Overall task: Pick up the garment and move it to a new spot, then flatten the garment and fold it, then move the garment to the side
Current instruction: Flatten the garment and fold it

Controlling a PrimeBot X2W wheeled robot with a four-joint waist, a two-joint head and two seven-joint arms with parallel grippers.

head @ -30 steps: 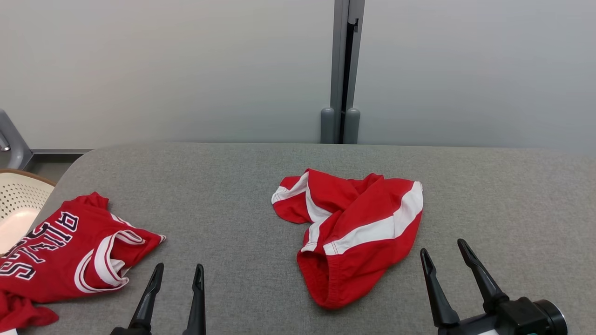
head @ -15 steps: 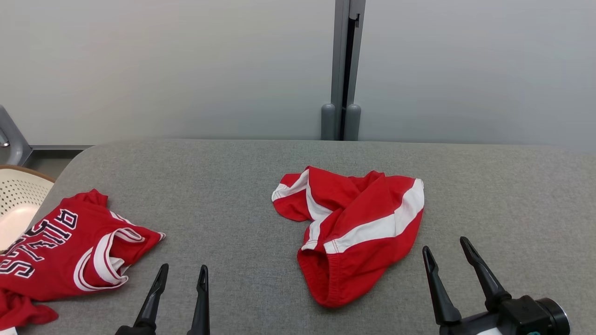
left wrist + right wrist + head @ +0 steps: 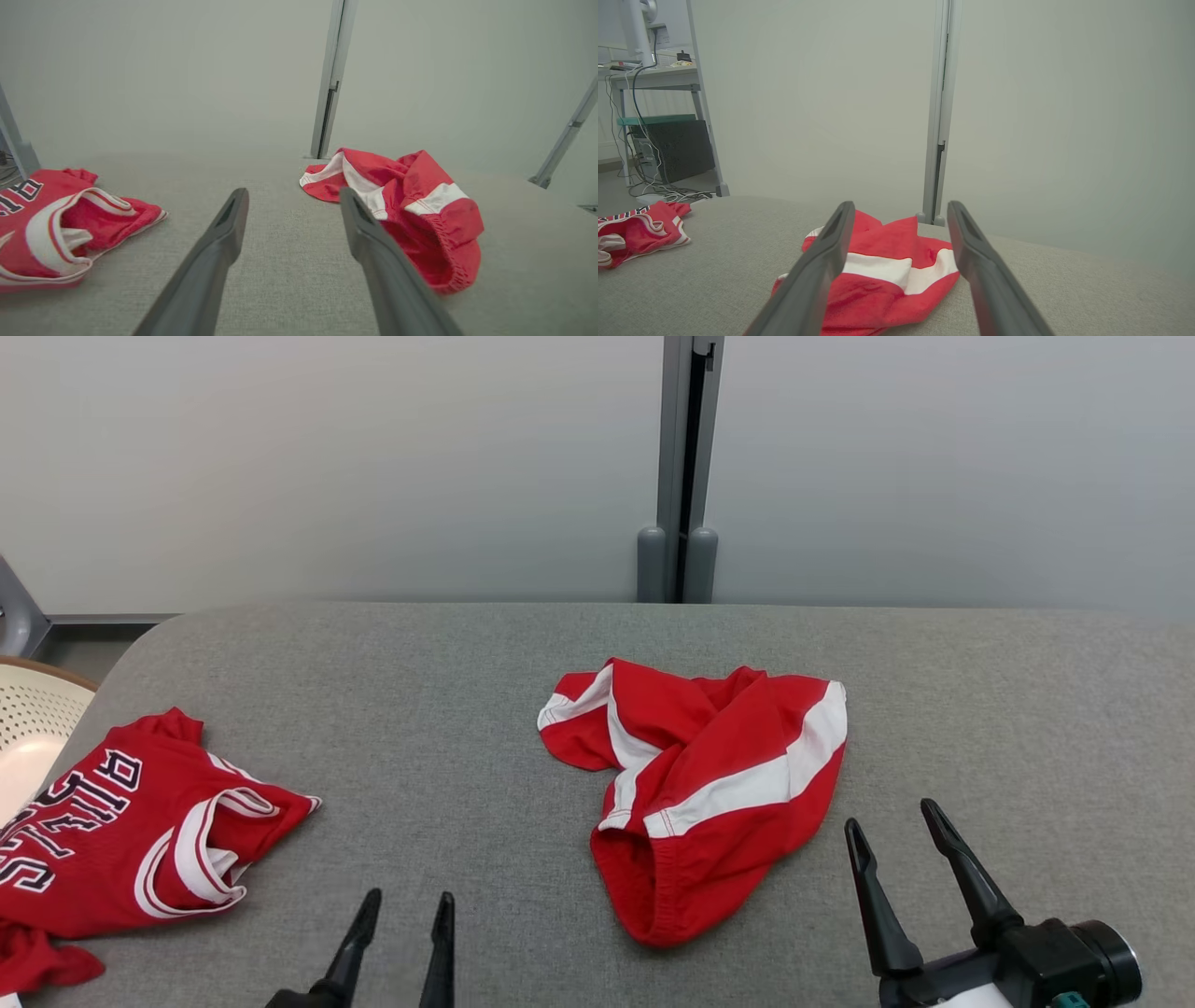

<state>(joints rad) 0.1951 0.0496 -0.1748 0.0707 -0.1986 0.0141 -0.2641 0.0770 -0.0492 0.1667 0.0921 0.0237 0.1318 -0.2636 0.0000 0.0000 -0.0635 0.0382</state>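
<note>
Red shorts [image 3: 719, 784] w/ white stripes lie crumpled near the middle of the gray surface [image 3: 448, 709], waistband toward the robot, clear of every edge. Bare cloth all round them: a strip behind up to the far edge, a wide stretch to the R, another to the L btw shorts & red jersey [image 3: 103, 831]. The jersey sits at the L edge. The left jaws are spread w/ nothing in them, held well above the surface at the near side btw jersey & shorts, touching neither. The right jaws are spread too, empty, tips well up off the surface, to the near R of the shorts, not touching.
</note>
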